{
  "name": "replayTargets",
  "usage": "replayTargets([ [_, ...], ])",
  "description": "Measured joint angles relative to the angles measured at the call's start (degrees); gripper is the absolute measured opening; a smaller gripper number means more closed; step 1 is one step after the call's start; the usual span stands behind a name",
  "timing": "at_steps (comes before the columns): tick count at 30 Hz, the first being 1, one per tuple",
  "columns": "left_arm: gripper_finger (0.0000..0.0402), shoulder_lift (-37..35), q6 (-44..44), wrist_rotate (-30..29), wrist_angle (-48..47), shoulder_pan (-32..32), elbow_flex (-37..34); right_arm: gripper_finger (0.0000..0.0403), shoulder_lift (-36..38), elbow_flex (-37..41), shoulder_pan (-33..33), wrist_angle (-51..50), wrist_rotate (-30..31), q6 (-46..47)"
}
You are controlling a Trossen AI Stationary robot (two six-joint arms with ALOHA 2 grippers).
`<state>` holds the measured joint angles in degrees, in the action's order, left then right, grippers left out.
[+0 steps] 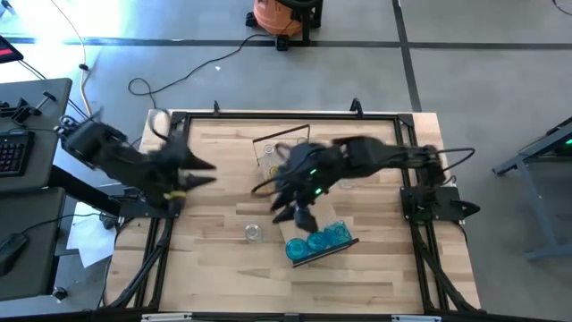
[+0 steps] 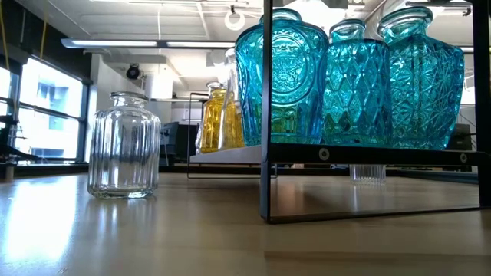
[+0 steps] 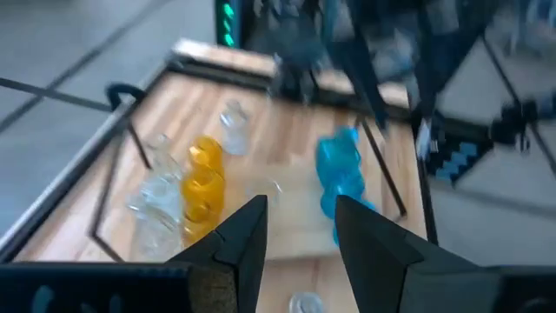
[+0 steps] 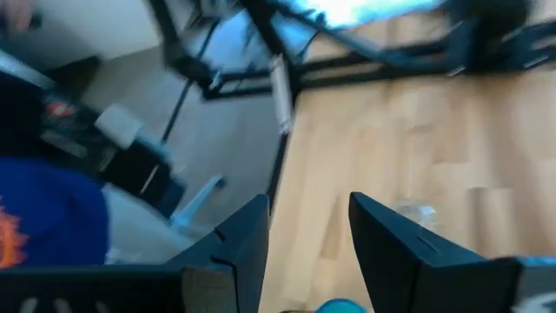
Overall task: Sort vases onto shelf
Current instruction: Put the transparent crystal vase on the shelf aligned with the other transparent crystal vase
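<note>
Three blue vases [image 1: 317,241] stand in a row on the shelf [image 1: 344,245] near the table's middle front, and they fill the upper right of the low view [image 2: 349,80]. A clear vase [image 1: 254,233] stands on its base on the tabletop to their left [image 2: 123,146]. Yellow vases [image 3: 204,183] and clear vases [image 3: 156,198] stand farther back inside a thin dark frame [image 1: 268,143]. My right gripper [image 1: 299,217] hovers open just beyond the blue vases, a blue top showing below its fingers [image 4: 339,306]. My left gripper [image 1: 207,172] is raised over the table's left part, open and holding nothing [image 3: 300,209].
Dark metal rails [image 1: 286,114] run round the tabletop's edges. Beside the table's left edge stands a desk with a keyboard [image 1: 11,152]. An orange vacuum [image 1: 277,13] and cables lie on the floor beyond the far edge. Bare tabletop [image 1: 223,277] lies at the near left.
</note>
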<state>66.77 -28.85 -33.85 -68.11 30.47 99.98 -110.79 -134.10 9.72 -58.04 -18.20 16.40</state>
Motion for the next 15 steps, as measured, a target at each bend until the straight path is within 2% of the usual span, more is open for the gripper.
replayTargets([
  [5, 0.0127, -4.06, -1.04, -7.89, -0.03, 0.88, 0.00, 0.0145, -6.40, 0.02, -0.05, 1.13, -7.21, -0.83],
  [12, 0.0127, -4.60, -2.87, -9.37, -3.00, 0.64, -0.02, 0.0145, -13.79, 0.02, -0.16, 4.25, -10.57, -6.42],
  [15, 0.0127, -4.14, -5.90, -9.52, -3.07, 0.66, -0.02, 0.0145, -15.95, 0.02, -0.16, 4.37, -14.73, -9.46],
])
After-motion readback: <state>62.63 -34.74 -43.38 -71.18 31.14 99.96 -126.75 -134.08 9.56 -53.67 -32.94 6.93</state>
